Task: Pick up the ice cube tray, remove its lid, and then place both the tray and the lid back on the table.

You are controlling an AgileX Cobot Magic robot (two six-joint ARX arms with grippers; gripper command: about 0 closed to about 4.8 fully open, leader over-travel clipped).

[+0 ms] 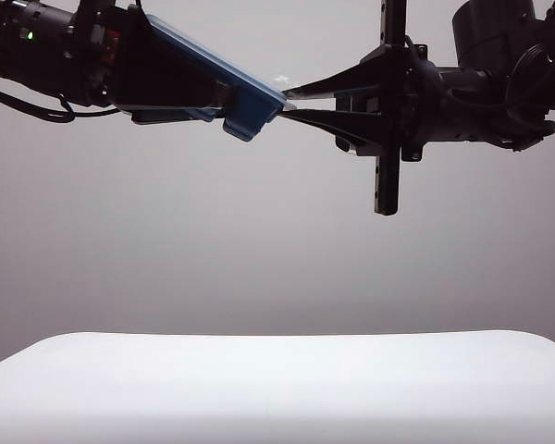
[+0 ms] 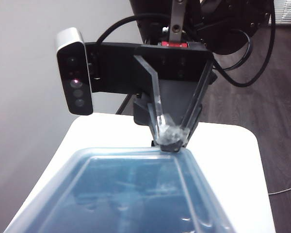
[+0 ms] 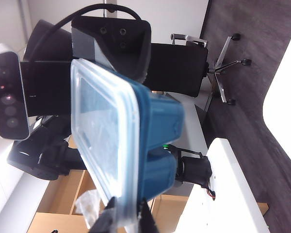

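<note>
Both arms are working high above the table [image 1: 277,379], which is lying bare and white well below them in the exterior view.

The left gripper [image 1: 199,97] is reaching in from the left of that view and is gripping the ice cube tray [image 1: 250,109] across its body, its jaws standing fairly wide because the tray is filling the gap between them. The tray is hanging in the air, tilted so that its far end is dipping down toward the right gripper. In the left wrist view the left gripper's own fingers are not showing; only the covered tray [image 2: 131,194] is filling the foreground just ahead of the camera.

The lid [image 2: 136,154] is sitting on top of the tray, its frosted rim running all round the blue edge. In the right wrist view the lid [image 3: 104,145] is showing at a slant, flush against the tray [image 3: 157,141] with no clear gap between them.

The right gripper [image 1: 291,102] is coming in from the right of the exterior view, and its jaws are drawn narrow, pinching the lid's rim at the end of the tray farthest from the left gripper. The left wrist view is showing the right gripper [image 2: 170,138] closed down on that rim, and the right wrist view is showing the right gripper [image 3: 126,218] with its two fingertips [image 3: 148,223] straddling the lid's edge.
</note>
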